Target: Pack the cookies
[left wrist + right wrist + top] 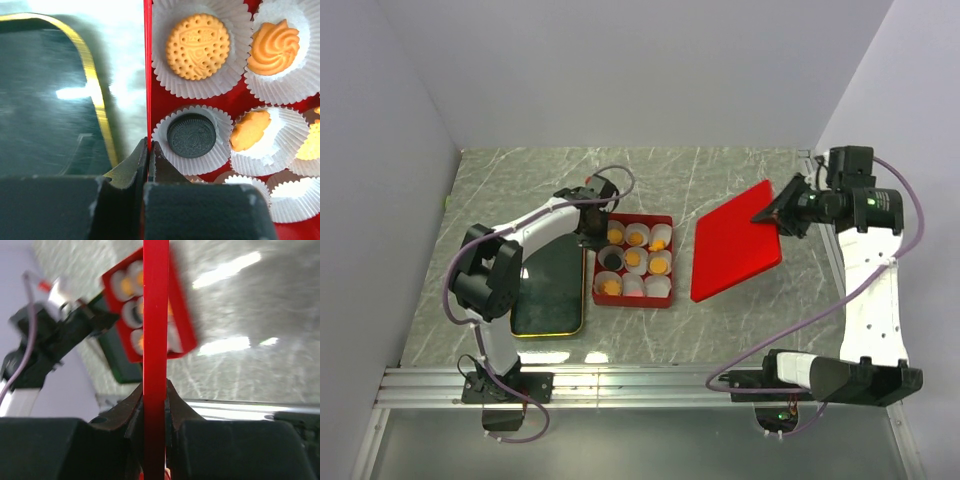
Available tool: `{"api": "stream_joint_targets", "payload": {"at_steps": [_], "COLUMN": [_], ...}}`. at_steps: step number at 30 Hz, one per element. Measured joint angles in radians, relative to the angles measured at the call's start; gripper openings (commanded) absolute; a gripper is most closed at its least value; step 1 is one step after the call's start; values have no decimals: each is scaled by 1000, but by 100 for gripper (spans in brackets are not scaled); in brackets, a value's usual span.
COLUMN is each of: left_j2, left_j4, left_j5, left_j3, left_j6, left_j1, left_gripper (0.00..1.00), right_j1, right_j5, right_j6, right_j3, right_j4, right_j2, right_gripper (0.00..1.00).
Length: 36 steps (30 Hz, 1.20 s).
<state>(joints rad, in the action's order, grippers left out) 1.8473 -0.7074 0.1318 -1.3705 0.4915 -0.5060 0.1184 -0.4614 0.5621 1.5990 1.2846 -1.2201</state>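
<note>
Cookies, small orange rounds and piped swirls plus one black embossed sandwich biscuit, sit in white pleated paper cups inside the shallow red square box at mid-table, just beside a dark tray with a gold rim.

My left gripper is pinched onto the box's left wall, one finger on each side. My right gripper is clamped on the edge of the flat red rectangular lid, holding it raised and tilted to the right of the box, apart from it.

Status, as I judge it: filling is nearly complete. Seven cups show a cookie, and I see none loose outside the box. Seating the lid is not yet done.

Limits:
- Two cups in the row nearest the arm bases look empty from above, but they are too small to confirm.
- The left wrist view cuts off the far column.
- The right wrist view is blurred, and the edge-on lid hides the middle cups.
</note>
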Motion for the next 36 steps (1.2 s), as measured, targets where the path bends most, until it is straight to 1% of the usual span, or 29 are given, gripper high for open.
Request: {"api": "stream_joint_targets", "payload": {"at_steps": [2,3,5,6,8,9,11,12,16,18,19,24,27,32,36], "left_j2": [7,10,15,15,15,15,14,12,-35,-97,-140,-397,-499,-526,-527], "left_j4": [-1,-1,1,0,-1,-2,-8,-10,-18,2,13,135,234,397,504], "left_j5": [-18,-26,-51,-67,-89,-94,-106,-109,-118,-126,-131,-205,-279,-420,-508], "left_j3": [-9,-13,-18,-19,-25,-30,-40,-44,-40,-14,10,193,314,506,631], "left_j6": [10,18,35,47,65,77,91,100,138,162,176,240,274,325,374], "left_j1": [-23,-32,-45,-48,-51,-51,-51,-50,-37,-22,-10,75,114,124,124], "left_gripper": [5,17,32,46,58,67,73,82,85,85,86,88,88,89,89], "right_j1": [-39,-60,-92,-104,-116,-126,-139,-145,-163,-175,-181,-216,-243,-268,-293], "right_j5": [-53,-80,-137,-166,-205,-219,-245,-261,-304,-309,-308,-276,-236,-182,-140], "right_j6": [-4,-6,-6,-6,2,6,35,53,159,217,231,340,413,548,623], "right_j3": [0,0,0,-3,-19,-40,-104,-158,-389,-506,-527,-673,-770,-972,-1064], "right_j4": [-31,-47,-80,-97,-143,-181,-268,-336,-562,-678,-701,-936,-1106,-1391,-1559], "right_j2": [-22,-34,-56,-66,-76,-76,-66,-53,5,19,19,24,47,78,51], "right_gripper": [0,0,0,0,0,0,0,0,0,0,0,0,0,0,0]}}
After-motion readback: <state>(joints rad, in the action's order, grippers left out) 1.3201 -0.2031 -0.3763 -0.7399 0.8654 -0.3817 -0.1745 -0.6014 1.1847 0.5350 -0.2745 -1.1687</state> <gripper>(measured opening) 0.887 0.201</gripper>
